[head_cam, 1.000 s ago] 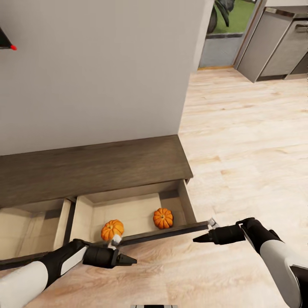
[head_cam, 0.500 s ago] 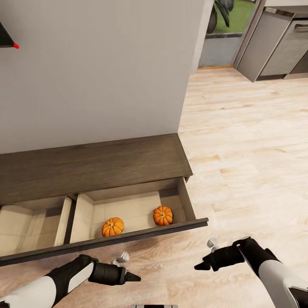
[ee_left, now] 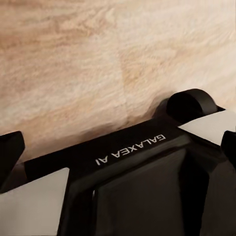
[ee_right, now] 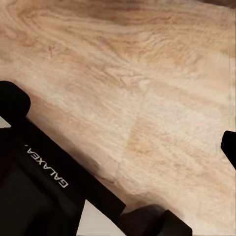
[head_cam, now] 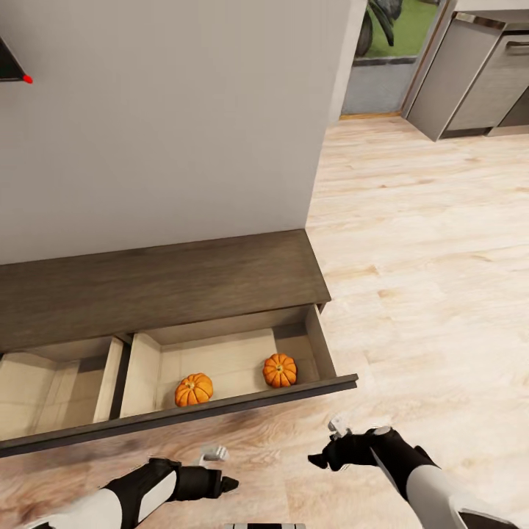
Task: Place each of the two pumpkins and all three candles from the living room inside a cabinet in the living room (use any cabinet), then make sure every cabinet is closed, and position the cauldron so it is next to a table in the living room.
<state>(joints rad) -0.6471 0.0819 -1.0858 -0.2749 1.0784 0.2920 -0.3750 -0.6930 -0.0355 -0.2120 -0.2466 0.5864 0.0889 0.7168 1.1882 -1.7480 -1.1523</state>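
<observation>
The long dark brown cabinet (head_cam: pixel 162 286) stands against the wall with two drawers pulled out. Two orange pumpkins (head_cam: pixel 194 389) (head_cam: pixel 280 370) rest on the pale floor of the right drawer, behind its dark front (head_cam: pixel 242 405). The left drawer (head_cam: pixel 51 389) shows only its beige inside. My left gripper (head_cam: pixel 224 483) hovers over the floor in front of the drawers, open and holding nothing. My right gripper (head_cam: pixel 317 461) is also low over the floor, open, short of the drawer front's right end. The candles and the cauldron are out of view.
Light wood floor (head_cam: pixel 426 257) stretches to the right of the cabinet. Grey kitchen units (head_cam: pixel 470 81) stand far back on the right, beside a doorway with a plant (head_cam: pixel 382 29). My black base (ee_left: pixel 132 147) lies beneath both wrists.
Both grippers have drawn back from the drawer front toward my body and dropped lower. The right one has also shifted left. The pumpkins stay in the drawer.
</observation>
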